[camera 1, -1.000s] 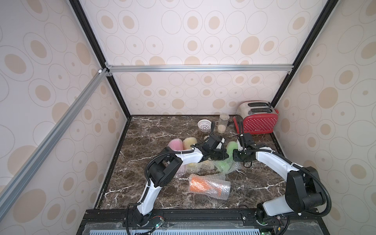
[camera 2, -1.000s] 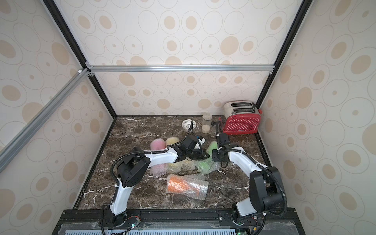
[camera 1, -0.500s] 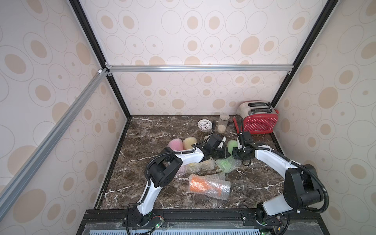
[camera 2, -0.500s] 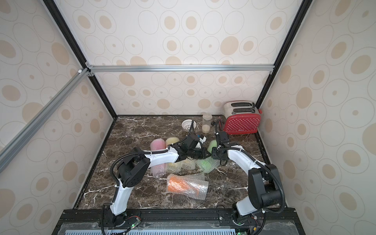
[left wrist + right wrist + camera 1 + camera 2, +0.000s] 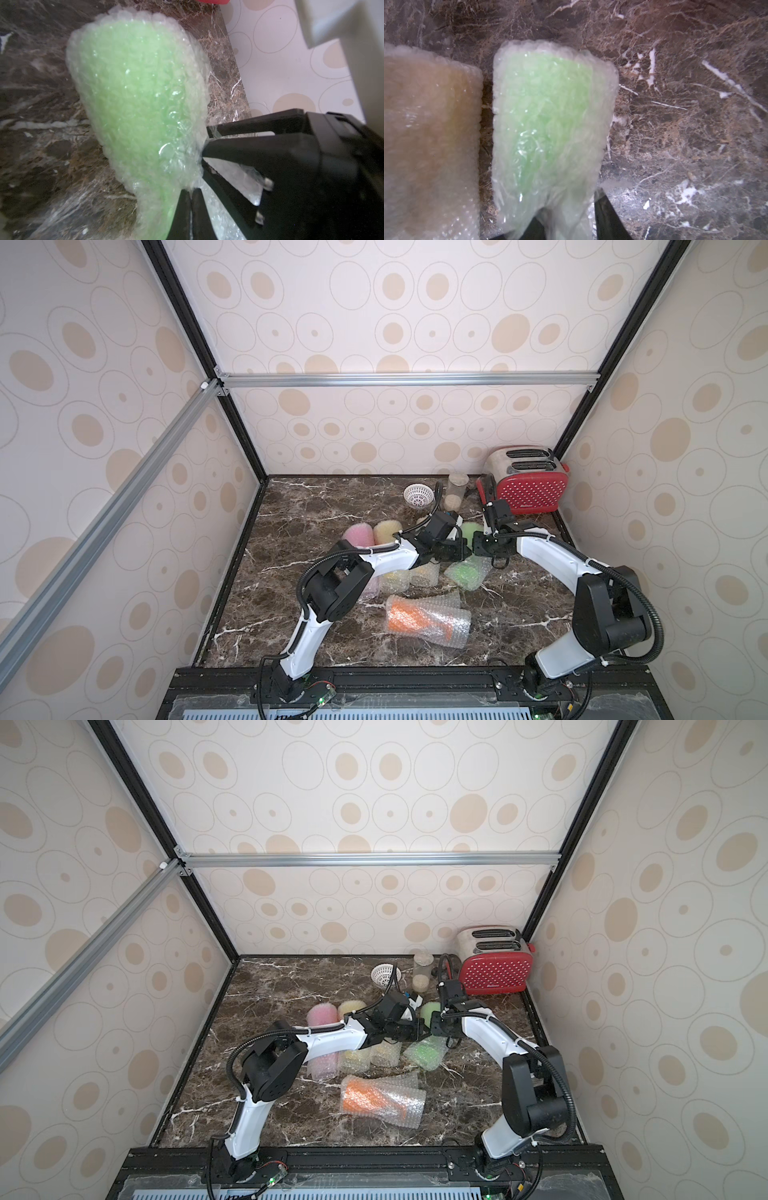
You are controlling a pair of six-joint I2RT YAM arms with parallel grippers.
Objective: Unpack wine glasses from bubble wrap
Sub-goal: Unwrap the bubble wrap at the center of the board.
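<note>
Top views: green wine glass [image 5: 464,572], wrapped in bubble wrap [image 5: 478,578], lies around the middle of the bench [image 5: 311,522]. My left gripper [image 5: 457,549] and right gripper [image 5: 476,548] meet over it, close together

Left wrist: I see the left gripper [image 5: 190,195] pressed together, pinching the wrap's edge by the glass's narrow end. The right gripper [image 5: 206,141] bites the same edge from the side

Right wrist: right gripper [image 5: 569,218] part-spread, wrap bunched between its fingers. A yellowish wrapped bundle [image 5: 431,135] lies just beside the green one, a narrow gap between them
</note>
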